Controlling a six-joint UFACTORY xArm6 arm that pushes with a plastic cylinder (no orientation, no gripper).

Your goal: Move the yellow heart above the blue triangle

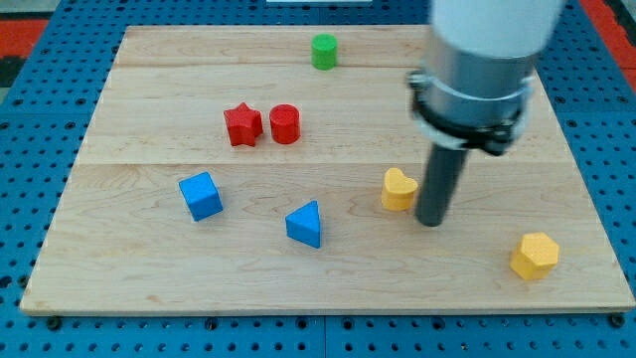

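Planted on the pale wooden board [517, 189], my tip [431, 223] is seen just right of the yellow heart [398, 189], nearly touching it; a plain dark rod, nothing is held. The glossy heart lies up and to the right of the blue triangle [305, 224]. The arm's grey-and-white housing [482, 60] is cut off by the view's top.

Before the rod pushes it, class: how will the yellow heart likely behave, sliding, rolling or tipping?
The yellow heart looks squat and flat-based, so it probably slides rather than tips. Its lobed outline may make it turn under an off-centre push. My tip sits just to its right in the view, so it would likely move leftward across the smooth wooden board.
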